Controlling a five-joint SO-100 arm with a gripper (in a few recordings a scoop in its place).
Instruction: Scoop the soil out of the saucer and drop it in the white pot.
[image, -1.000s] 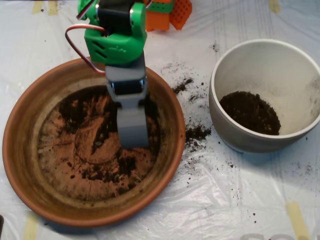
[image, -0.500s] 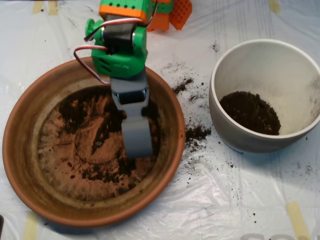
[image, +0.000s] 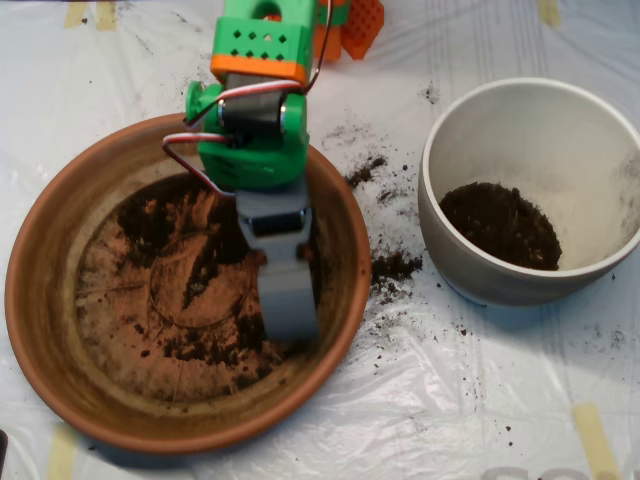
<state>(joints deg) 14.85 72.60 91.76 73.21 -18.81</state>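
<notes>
Overhead view: white pot (image: 455, 262) partly filled, thin soil (image: 215, 345) left in the saucer (image: 40, 330), tool (image: 289, 312) lowered there, open or closed not discernible.

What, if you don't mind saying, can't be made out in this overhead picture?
- Whether the scoop holds any soil: its grey back faces the camera.
- The saucer floor beneath the arm: covered by it.
- The arm's base: cut off by the top edge.

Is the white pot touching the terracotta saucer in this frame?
Apart. The overhead view shows a strip of plastic-covered table with spilled soil on it between the saucer rim and the white pot wall.
</notes>
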